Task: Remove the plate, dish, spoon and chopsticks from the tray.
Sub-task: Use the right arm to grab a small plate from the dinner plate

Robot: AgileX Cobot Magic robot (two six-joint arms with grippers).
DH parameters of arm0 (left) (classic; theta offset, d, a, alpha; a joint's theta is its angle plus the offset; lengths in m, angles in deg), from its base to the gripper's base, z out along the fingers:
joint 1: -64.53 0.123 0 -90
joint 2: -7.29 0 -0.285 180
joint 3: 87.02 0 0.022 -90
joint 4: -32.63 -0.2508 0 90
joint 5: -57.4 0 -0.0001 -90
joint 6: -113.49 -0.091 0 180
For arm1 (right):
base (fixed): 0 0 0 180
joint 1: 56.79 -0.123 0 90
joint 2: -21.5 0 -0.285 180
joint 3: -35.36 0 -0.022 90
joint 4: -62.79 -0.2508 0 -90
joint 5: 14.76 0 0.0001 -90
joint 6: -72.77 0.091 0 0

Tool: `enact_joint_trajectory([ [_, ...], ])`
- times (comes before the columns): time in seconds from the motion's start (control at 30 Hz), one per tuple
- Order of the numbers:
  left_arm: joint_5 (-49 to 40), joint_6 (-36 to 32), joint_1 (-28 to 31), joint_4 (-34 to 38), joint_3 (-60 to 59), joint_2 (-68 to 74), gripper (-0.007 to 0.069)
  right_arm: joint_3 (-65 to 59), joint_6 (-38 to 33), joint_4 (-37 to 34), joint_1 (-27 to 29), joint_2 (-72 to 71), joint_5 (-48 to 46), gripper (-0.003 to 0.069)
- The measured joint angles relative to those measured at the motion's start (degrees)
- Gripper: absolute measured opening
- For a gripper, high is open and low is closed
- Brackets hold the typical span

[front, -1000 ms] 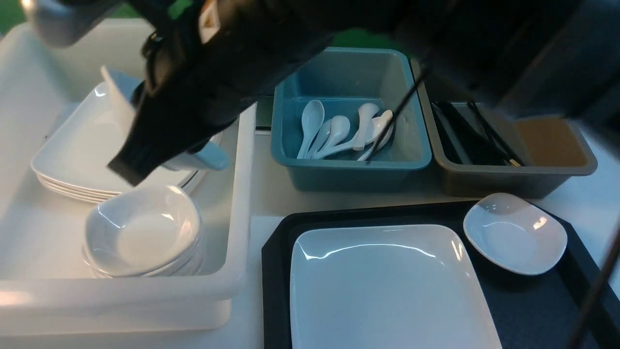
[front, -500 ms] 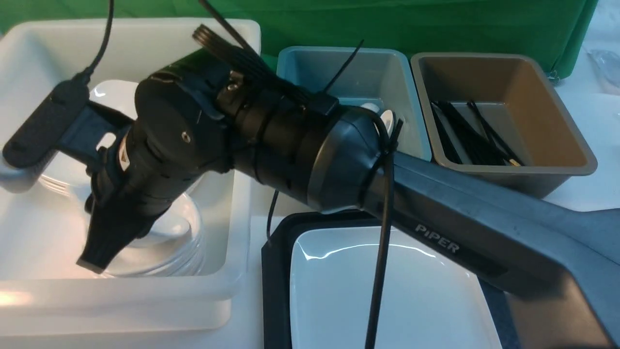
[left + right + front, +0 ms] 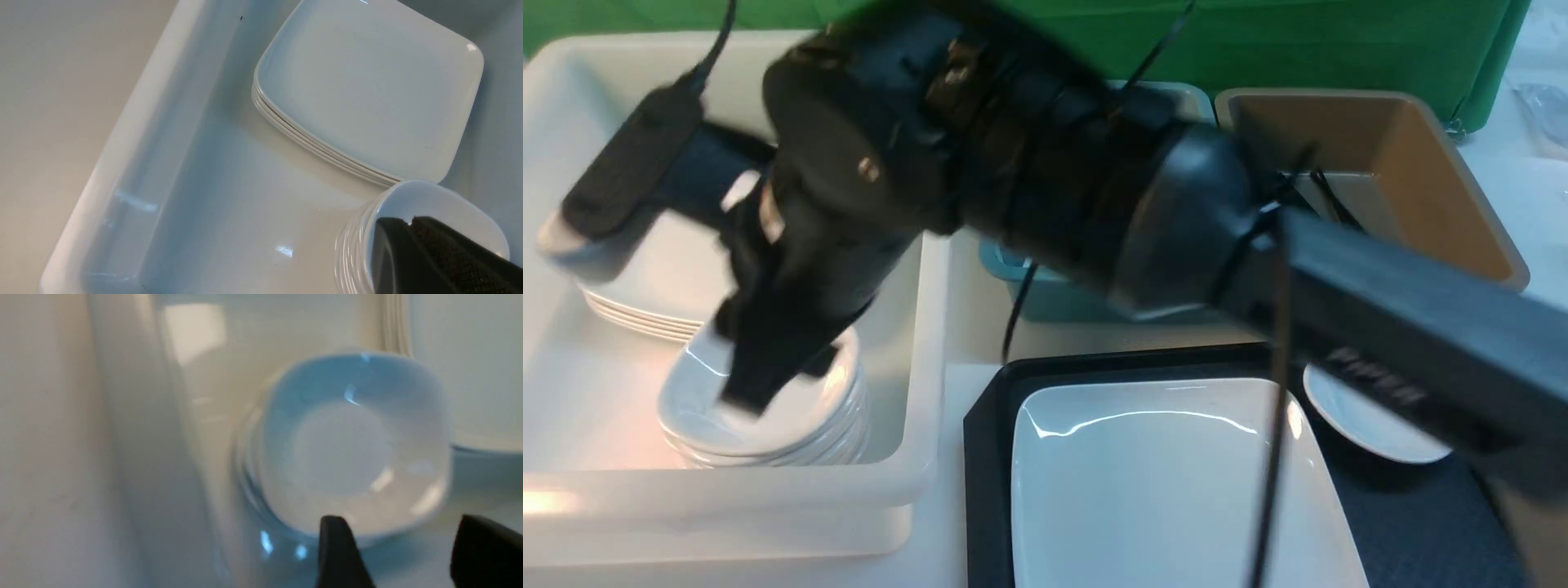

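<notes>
The white plate point(image 3: 1168, 482) lies on the black tray point(image 3: 988, 425), with one small white dish point(image 3: 1364, 429) at the tray's far right, partly under my right arm. That arm reaches across into the white bin point(image 3: 768, 490). Its gripper point(image 3: 768, 384) point(image 3: 400, 518) is open just above the stack of dishes point(image 3: 792, 416) point(image 3: 351, 449), holding nothing. My left gripper point(image 3: 408, 222) is shut and empty by the same stack point(image 3: 441, 200); the front view does not show it. The spoon is hidden. Black chopsticks point(image 3: 1327, 196) show in the brown bin point(image 3: 1421, 139).
A stack of white plates point(image 3: 629, 302) point(image 3: 367, 81) sits in the white bin behind the dishes. A blue bin point(image 3: 1054, 302) stands behind the tray, mostly covered by my right arm. Green cloth closes off the back.
My right arm has swung over the white bin and come down to the dish stack. Its jaws have opened, and the dish it carried now rests on the stack.
</notes>
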Motion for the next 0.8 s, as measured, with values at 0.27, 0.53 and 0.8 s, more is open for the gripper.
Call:
enact_joint_trajectory([
  [0.27, 0.00, -5.30, -14.03, -0.26, 0.00, 0.31, 0.0016, -5.06, 7.55, 12.24, 11.50, -13.81, -7.84, 0.0023],
  [0.53, 0.00, -6.96, -29.80, -3.33, 0.00, 0.38, 0.0017, -30.00, 5.72, -0.48, 30.47, -29.55, -7.66, 0.0029],
  [0.8, 0.07, -6.84, -31.79, -4.64, 0.00, 0.38, 0.0017, -58.94, 4.10, -1.49, 40.10, -32.48, 4.11, 0.0249],
])
